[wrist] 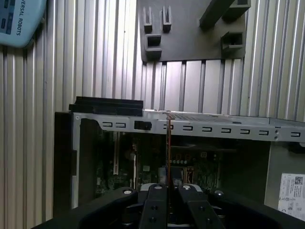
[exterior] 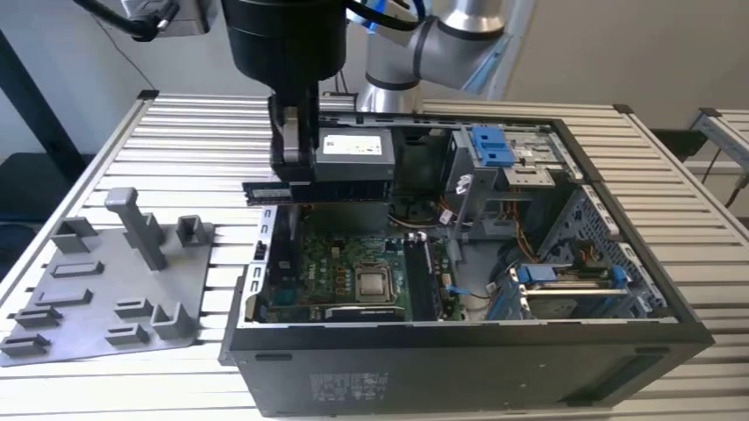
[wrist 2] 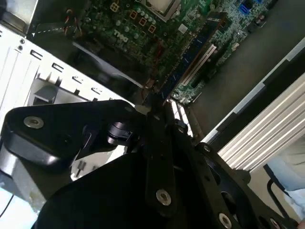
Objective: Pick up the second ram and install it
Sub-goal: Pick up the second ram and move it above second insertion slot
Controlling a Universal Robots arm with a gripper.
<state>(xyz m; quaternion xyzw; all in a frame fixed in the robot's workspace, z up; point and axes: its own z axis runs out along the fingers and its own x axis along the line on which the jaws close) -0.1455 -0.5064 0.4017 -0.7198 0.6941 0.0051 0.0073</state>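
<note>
The second ram point(exterior: 349, 190), a thin dark board, hangs level above the open computer case point(exterior: 468, 351). My gripper point(exterior: 293, 186) is shut on it from above, a little to one side of its middle. In the first wrist view the second ram point(wrist: 168, 148) appears edge-on as a thin line running out from between my fingertips point(wrist: 168, 190). The motherboard point(exterior: 339, 276) with its CPU socket point(exterior: 374, 283) lies below, and its long memory slots point(exterior: 422, 276) are beside the socket. The second wrist view has my gripper point(wrist 2: 159, 110) over the motherboard point(wrist 2: 143, 28) and slots point(wrist 2: 200, 57).
A grey plastic tray point(exterior: 100, 294) with an upright post point(exterior: 140, 230) lies on the slatted table at the exterior view's left, and it also appears in the first wrist view point(wrist: 190, 38). Inside the case are a power supply point(exterior: 353, 149), blue drive brackets point(exterior: 492, 145) and cables.
</note>
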